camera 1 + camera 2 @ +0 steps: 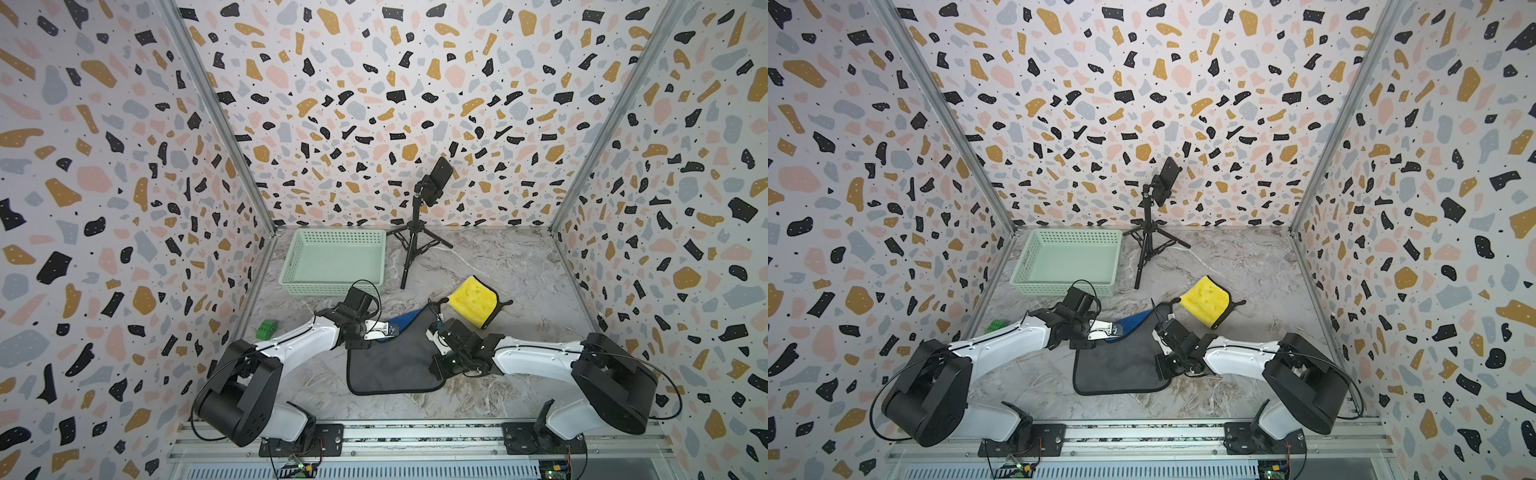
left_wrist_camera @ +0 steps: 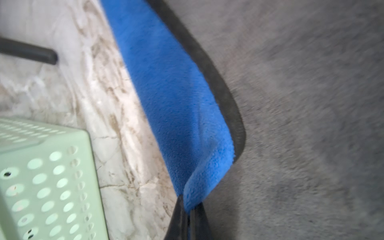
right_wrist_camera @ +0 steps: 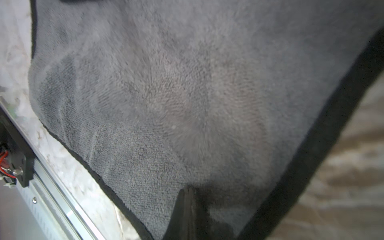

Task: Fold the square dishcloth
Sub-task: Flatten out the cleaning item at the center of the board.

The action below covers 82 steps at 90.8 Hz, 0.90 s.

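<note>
The square dishcloth [image 1: 390,365] [image 1: 1117,368] is grey with a black hem and a blue underside, and its near part lies flat on the marble table. My left gripper [image 1: 390,329] [image 1: 1116,330] [image 2: 190,209] is shut on its far left corner, which is turned up so the blue side [image 2: 176,104] shows. My right gripper [image 1: 433,332] [image 1: 1156,332] [image 3: 188,191] is shut on the grey pile at the cloth's right side, near the black hem [image 3: 311,155]. The far edge of the cloth is raised between the two grippers.
A mint green basket [image 1: 332,237] [image 2: 41,176] stands at the back left. A black tripod [image 1: 415,245] with a phone stands behind the cloth. A yellow cloth [image 1: 473,301] lies at the right and a small green block [image 1: 267,329] at the left wall.
</note>
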Tool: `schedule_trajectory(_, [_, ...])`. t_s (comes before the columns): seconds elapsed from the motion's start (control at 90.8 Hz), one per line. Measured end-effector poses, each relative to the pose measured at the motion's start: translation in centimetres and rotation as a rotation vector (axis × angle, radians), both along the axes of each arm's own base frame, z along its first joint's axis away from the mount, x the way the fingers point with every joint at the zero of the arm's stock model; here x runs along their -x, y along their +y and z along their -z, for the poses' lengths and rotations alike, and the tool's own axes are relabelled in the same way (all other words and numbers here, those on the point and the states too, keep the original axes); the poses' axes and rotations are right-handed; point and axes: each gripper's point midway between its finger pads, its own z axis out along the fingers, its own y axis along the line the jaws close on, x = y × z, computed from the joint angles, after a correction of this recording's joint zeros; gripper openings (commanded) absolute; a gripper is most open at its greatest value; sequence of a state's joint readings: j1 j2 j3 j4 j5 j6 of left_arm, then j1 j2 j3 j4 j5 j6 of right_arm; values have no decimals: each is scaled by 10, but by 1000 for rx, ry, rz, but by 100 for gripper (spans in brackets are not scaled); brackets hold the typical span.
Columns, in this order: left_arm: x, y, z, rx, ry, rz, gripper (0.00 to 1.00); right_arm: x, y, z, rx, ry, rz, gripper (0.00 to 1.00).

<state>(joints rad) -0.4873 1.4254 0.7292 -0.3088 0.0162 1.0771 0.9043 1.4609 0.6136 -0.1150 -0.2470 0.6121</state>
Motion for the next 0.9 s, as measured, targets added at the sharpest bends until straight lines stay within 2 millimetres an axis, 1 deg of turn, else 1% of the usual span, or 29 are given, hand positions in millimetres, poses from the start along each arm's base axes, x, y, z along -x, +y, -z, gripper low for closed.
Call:
schedule_trajectory(0.099, [-9,3,-2,-9,-20,-55,15,8,-9,0,13,2,6,0])
schedule_trajectory(0.187, [-22,6,0,-20,-22,-115,24,16,-13,0,23,3,2,0])
schedule_trajectory(0.253, [-33,11,3,-29,-18,-174,33,21,-15,0,27,2,0,0])
schedule_trajectory(0.264, [-35,12,3,-32,-19,-186,33,23,-15,0,27,2,-1,0])
schedule_trajectory(0.319, [-41,17,5,-27,-11,-232,41,27,-16,0,29,1,-4,0])
schedule_trajectory(0.352, [-43,19,4,-19,-4,-260,48,29,-16,1,29,1,-5,0])
schedule_trajectory(0.374, [-45,21,4,-14,-1,-270,50,31,-16,0,28,1,-5,0])
schedule_trajectory(0.407, [-47,23,1,-2,5,-295,60,34,-16,0,28,1,-7,0])
schedule_trajectory(0.484, [-50,24,-4,27,24,-339,63,40,-16,0,26,3,-10,0])
schedule_trajectory(0.528, [-52,24,-7,42,31,-360,72,44,-15,0,24,7,-14,0])
schedule_trajectory(0.628, [-57,26,-11,60,37,-409,74,50,-15,0,28,19,-16,1])
schedule_trajectory(0.771, [-62,30,-6,39,44,-457,75,53,-17,-1,36,35,-10,7])
schedule_trajectory(0.903, [-54,31,-5,35,74,-467,75,56,-22,-7,53,44,-12,14])
